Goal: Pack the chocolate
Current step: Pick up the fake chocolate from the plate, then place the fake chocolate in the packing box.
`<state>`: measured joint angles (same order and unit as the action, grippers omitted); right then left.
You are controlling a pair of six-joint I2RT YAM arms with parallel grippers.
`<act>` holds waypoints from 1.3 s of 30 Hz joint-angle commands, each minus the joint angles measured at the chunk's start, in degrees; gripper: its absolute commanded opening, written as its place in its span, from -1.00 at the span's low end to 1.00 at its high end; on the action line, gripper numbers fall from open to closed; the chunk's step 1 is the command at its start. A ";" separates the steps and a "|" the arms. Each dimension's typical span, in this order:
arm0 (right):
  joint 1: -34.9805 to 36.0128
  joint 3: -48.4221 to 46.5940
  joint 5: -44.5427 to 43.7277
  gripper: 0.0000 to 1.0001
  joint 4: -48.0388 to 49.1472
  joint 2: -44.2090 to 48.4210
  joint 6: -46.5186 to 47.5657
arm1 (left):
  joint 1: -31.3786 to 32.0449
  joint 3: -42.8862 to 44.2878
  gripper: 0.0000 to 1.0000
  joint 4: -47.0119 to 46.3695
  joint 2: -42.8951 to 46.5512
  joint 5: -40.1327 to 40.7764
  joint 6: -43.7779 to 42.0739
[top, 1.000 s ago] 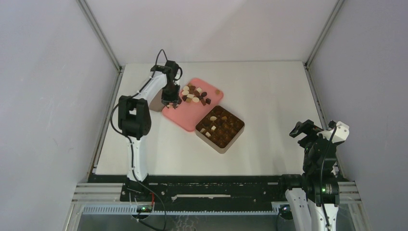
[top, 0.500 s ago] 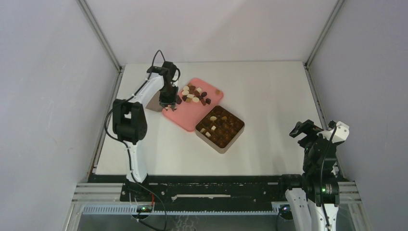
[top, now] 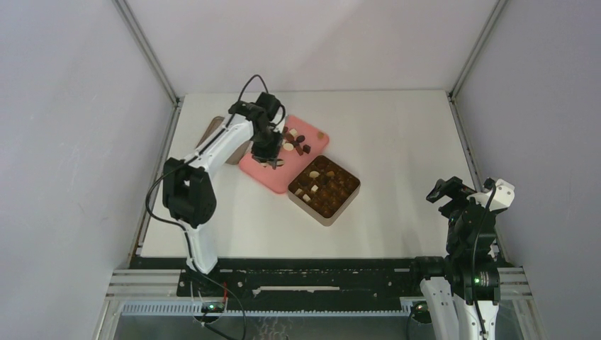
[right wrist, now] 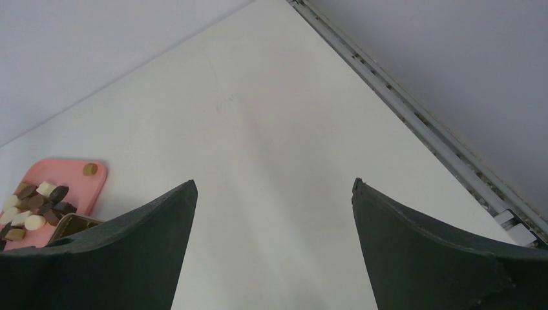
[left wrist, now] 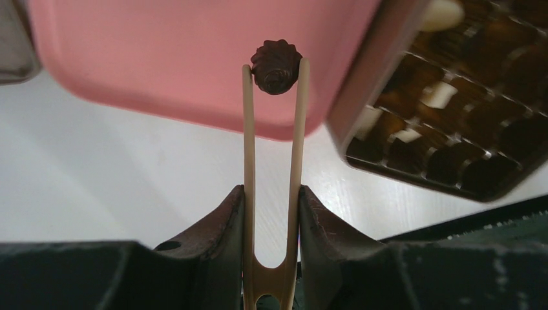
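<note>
Hovering over the smooth pink tray (left wrist: 161,64), left of the square tan tin (left wrist: 362,84) with its dark grid: thin springy wooden tongs (left wrist: 271,161), squeezed in the partly closed left gripper (left wrist: 271,200), tips pinching 1 dark fluted chocolate (left wrist: 276,66). Right gripper (right wrist: 273,183) wide apart, empty, near right. Likely light, rigid, brittle, slick; best gripped gently across the ridged sides.

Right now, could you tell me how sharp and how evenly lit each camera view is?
Left wrist view: the chocolate in the tongs is sharp, the tin softer, the left gripper dark. Right wrist view: even light, no glare, the right gripper a dark shape. Top view: soft, even light; the candies on the pink tray small but can be told apart.
</note>
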<state>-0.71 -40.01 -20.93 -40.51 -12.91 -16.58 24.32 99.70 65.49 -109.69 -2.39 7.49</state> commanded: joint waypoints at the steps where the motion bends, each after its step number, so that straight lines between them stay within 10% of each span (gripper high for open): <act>1: 0.27 -0.07 -0.41 0.96 1.75 0.55 0.87 | 4.38 1.31 -0.76 0.29 5.09 -3.27 -0.56; 17: 0.26 -0.07 -0.52 0.96 1.74 0.45 0.93 | 19.89 9.00 -0.66 -0.98 0.32 -4.28 1.73; 39: 0.25 -0.07 -0.61 0.96 1.67 0.26 0.85 | 24.55 15.13 -0.43 0.60 -9.82 -2.29 0.86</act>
<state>-0.71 -40.01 -20.93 -40.53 -12.91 -16.58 47.64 110.91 66.17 -119.81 -4.62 8.58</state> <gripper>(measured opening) 0.980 0.363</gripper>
